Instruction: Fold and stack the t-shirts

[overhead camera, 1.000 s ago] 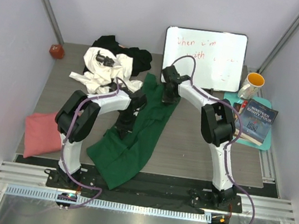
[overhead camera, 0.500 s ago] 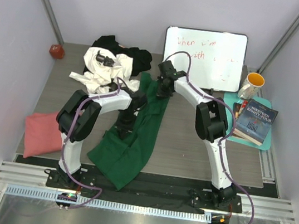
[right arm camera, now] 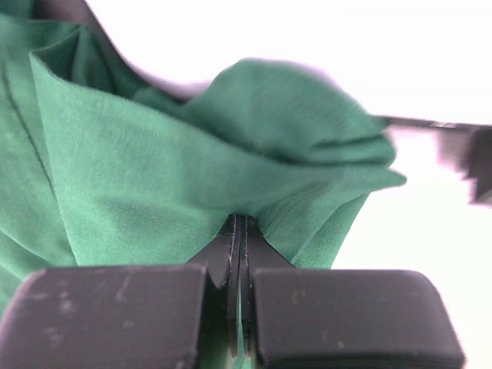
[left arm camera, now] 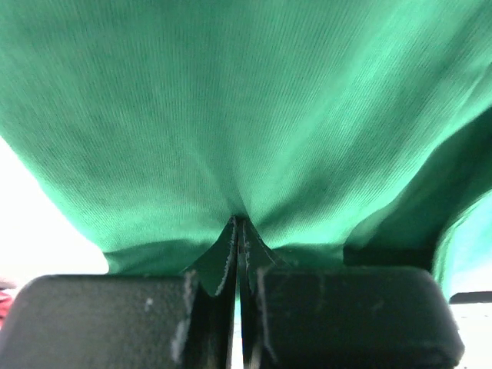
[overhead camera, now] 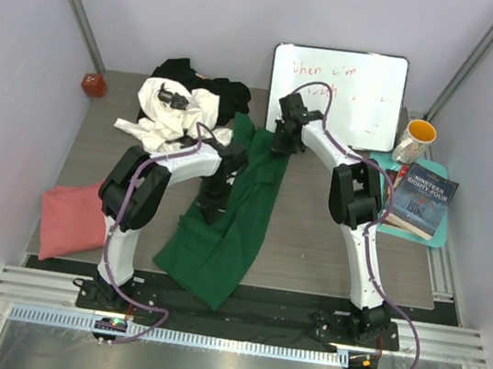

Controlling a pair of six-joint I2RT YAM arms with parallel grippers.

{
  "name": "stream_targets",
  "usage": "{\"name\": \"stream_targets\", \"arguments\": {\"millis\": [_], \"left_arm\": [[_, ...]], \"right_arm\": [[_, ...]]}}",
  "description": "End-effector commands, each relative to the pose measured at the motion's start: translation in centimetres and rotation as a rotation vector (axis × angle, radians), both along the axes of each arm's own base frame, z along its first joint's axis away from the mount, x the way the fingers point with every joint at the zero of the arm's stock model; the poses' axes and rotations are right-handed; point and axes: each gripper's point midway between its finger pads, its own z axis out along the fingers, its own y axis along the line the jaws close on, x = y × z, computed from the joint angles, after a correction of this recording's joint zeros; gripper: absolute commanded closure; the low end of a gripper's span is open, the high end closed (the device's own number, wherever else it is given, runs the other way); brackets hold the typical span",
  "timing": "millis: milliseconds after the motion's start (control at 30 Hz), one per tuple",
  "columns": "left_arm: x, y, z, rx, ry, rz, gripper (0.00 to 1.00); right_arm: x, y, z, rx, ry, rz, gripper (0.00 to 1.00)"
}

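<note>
On grey desk [overhead camera: 321, 242], centre: dark green cloth t-shirt [overhead camera: 240, 230] — behind-left, heap of white and black cloth tees [overhead camera: 168, 122]; near-left, salmon pink cloth tee [overhead camera: 70, 218].

- The dark green cloth t-shirt [left arm camera: 246, 115] fills the left wrist view and runs off its top and side edges. It hides everything behind it, and the lower left corner is washed out to white.
- In the right wrist view this shirt is cut off at the left edge. The background is blown out, and a blurred dark shape [right arm camera: 480, 165] at the right edge cannot be named.
- The black cloth t-shirt [overhead camera: 227, 96] lies largely buried under the crumpled white cloth t-shirt [overhead camera: 168, 122].
- A small black object [overhead camera: 174, 98] on the white one is too small to identify.
- The red handwriting on the white rectangular whiteboard [overhead camera: 336, 91] is too faint to read fully.
</note>
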Motion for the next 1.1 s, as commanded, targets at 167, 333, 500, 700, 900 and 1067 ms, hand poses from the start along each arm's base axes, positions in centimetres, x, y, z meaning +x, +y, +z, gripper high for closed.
{"name": "stream_targets", "arguments": {"millis": [167, 333, 500, 700, 900, 1067], "left_arm": [[-0.2, -2.8, 0.1, -0.084, 0.019, -0.036, 1.00], [-0.6, -4.8, 0.2, -0.109, 0.028, -0.083, 1.00], [-1.0, -6.5, -0.1, -0.119, 0.033, -0.097, 1.00], [-2.3, -8.4, -0.7, -0.122, 0.041, -0.097, 1.00], [-2.3, -8.8, 0.4, -0.116, 0.013, -0.085, 0.97], [-0.6, -9.0, 4.4, -0.116, -0.075, -0.098, 0.80]], "right_arm": [[1.4, -6.3, -3.1, -0.113, 0.057, -0.085, 0.99], [1.4, -7.7, -3.0, -0.142, 0.060, -0.099, 0.99], [2.0, -8.3, -2.3, -0.139, 0.045, -0.102, 0.98], [2.0, -8.0, -1.2, -0.118, 0.029, -0.084, 0.88], [1.5, -7.5, 2.2, -0.074, -0.009, -0.061, 0.72], [0.9, -7.4, 8.3, -0.027, -0.100, -0.055, 0.67]]}}
